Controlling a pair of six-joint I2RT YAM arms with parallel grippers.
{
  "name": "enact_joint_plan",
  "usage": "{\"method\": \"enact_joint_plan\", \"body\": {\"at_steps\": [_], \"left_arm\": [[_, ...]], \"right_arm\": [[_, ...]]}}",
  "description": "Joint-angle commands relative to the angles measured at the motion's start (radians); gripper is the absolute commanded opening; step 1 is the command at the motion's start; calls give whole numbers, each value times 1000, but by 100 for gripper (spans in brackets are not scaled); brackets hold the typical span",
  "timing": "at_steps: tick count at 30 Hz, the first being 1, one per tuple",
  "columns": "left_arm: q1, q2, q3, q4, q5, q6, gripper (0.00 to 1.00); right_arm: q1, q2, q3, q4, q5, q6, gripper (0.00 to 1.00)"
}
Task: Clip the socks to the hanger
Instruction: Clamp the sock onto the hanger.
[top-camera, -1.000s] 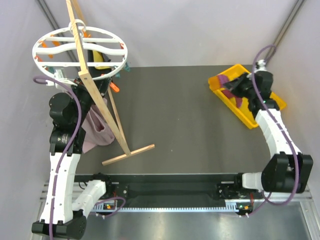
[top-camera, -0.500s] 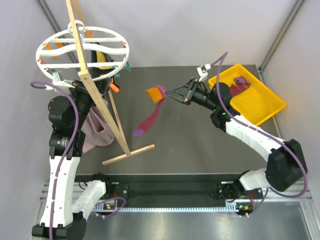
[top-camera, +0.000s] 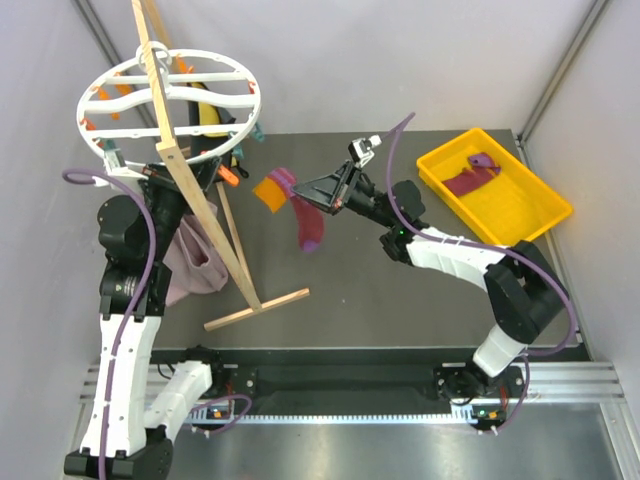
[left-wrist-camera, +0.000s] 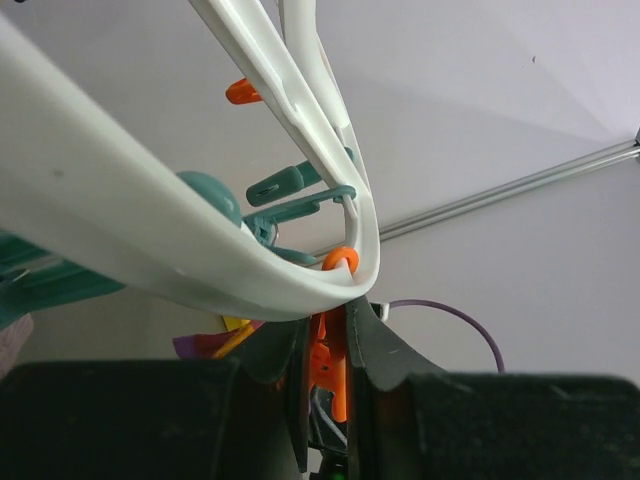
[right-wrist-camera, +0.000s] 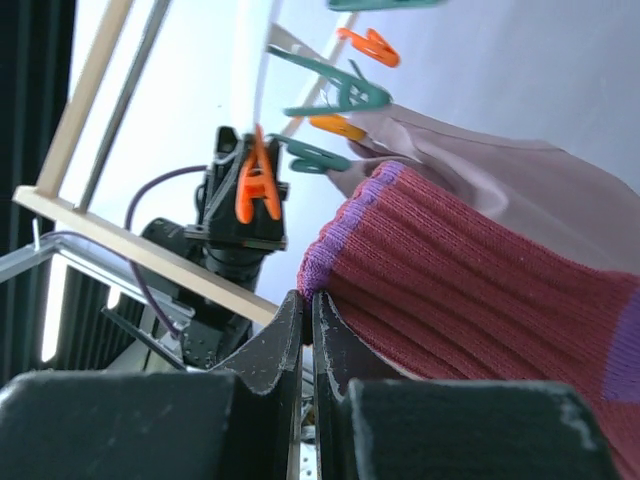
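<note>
The white wheel-shaped hanger hangs at the back left on a wooden stand. My left gripper sits under its rim, shut on an orange clip. That clip also shows in the right wrist view. My right gripper is shut on the cuff of one maroon sock. This sock dangles in the air just right of the hanger, its orange patch toward the clip. A second sock lies in the yellow tray.
The light wooden stand slants across the left side, its foot on the table. A pale mauve cloth hangs from the hanger beside my left arm. A yellow-and-black garment hangs at the hanger's far side.
My right arm lifted a sock out of the yellow tray and carried it left across the table to the hanger. The left gripper stayed shut on the clip.
</note>
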Motion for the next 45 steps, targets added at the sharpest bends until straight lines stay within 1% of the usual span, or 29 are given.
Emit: {"method": "enact_joint_plan", "body": {"at_steps": [1, 10, 17, 26, 45], "left_arm": [[-2, -11, -7, -21, -43, -23, 0], [-3, -14, 0, -49, -71, -32, 0], [-3, -12, 0, -52, -71, -43, 0], [-3, -9, 13, -52, -63, -52, 0], [-3, -7, 7, -35, -63, -72, 0]], "right_arm": [[29, -45, 67, 120, 32, -24, 0], [57, -2, 147, 119, 41, -10, 0], [88, 7, 185, 97, 73, -36, 0], [109, 39, 242, 62, 79, -66, 0], [158, 91, 263, 56, 73, -75, 0]]}}
